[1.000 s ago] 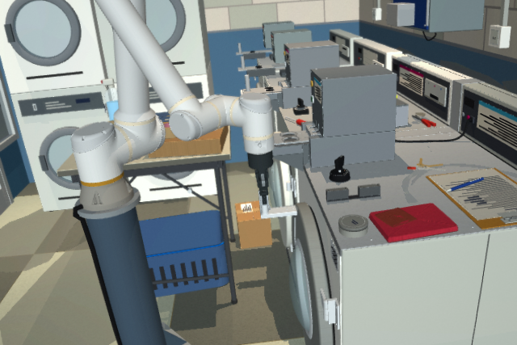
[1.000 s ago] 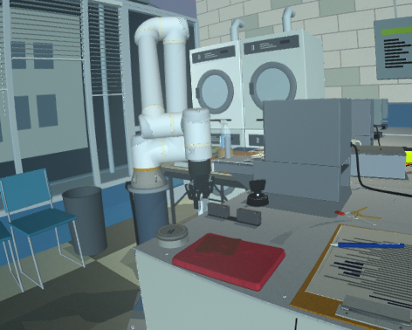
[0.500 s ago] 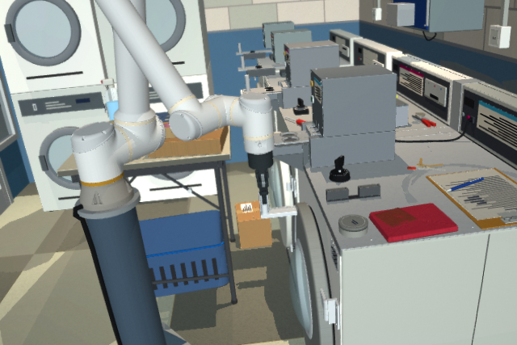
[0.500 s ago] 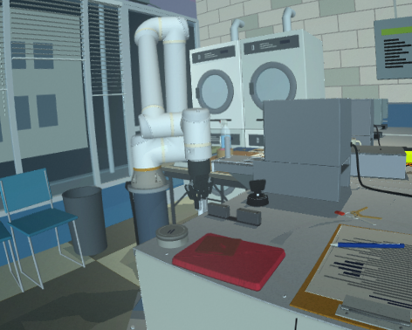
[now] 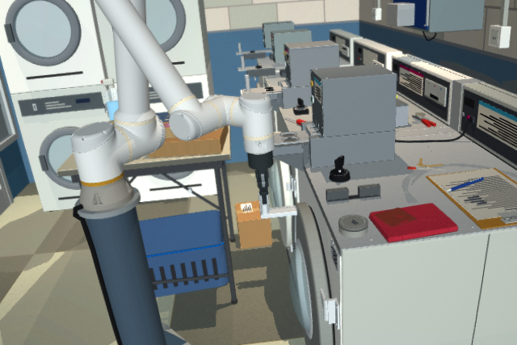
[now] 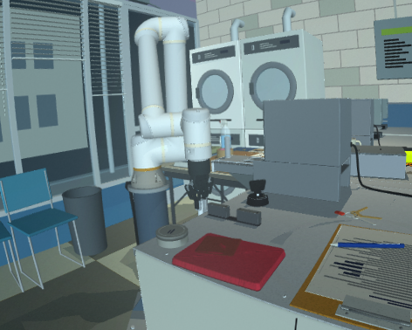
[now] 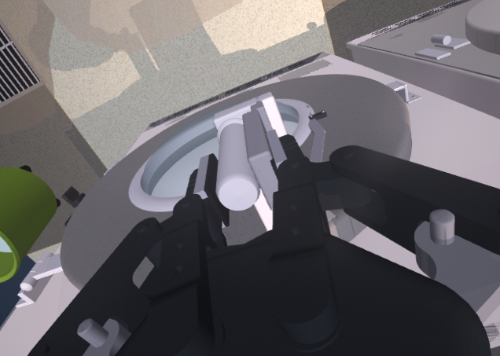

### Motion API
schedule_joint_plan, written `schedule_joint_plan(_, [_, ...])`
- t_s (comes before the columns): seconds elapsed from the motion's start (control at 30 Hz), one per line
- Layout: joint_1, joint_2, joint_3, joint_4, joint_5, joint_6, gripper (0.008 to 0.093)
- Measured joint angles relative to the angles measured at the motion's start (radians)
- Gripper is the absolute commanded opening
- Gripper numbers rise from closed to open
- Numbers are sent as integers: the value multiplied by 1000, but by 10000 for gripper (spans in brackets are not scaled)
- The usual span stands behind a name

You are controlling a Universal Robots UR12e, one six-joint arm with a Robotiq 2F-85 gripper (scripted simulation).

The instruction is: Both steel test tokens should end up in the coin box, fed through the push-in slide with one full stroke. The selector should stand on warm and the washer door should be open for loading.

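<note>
My gripper (image 5: 264, 203) (image 7: 238, 178) hangs straight down in front of the washer, level with the top of its round door (image 5: 301, 266) (image 7: 226, 158). The door's pale bar handle (image 5: 279, 209) (image 7: 234, 162) is clamped in my closed fingers. The door lies against the washer's front. On the washer's top stand the grey coin box (image 5: 353, 116) (image 6: 307, 152), its push-in slide (image 5: 290, 138) with two round pockets, and the black selector knob (image 5: 339, 169) (image 6: 257, 193). I cannot make out the steel tokens.
A cardboard box (image 5: 252, 224) sits on the floor just behind my gripper, beside a blue laundry basket (image 5: 183, 249) under a folding table (image 5: 167, 157). A red pad (image 5: 411, 221), a round tin (image 5: 353, 224) and a clipboard (image 5: 480, 195) lie on the washer top.
</note>
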Motion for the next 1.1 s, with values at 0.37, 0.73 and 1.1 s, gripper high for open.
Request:
schedule_joint_plan(0.37, [-1, 0, 0, -1, 1, -2, 80])
schedule_joint_plan(0.73, [-4, -3, 4, -2, 1, -12, 80])
schedule_joint_plan(1.1, [-13, -9, 12, -3, 1, -37, 80])
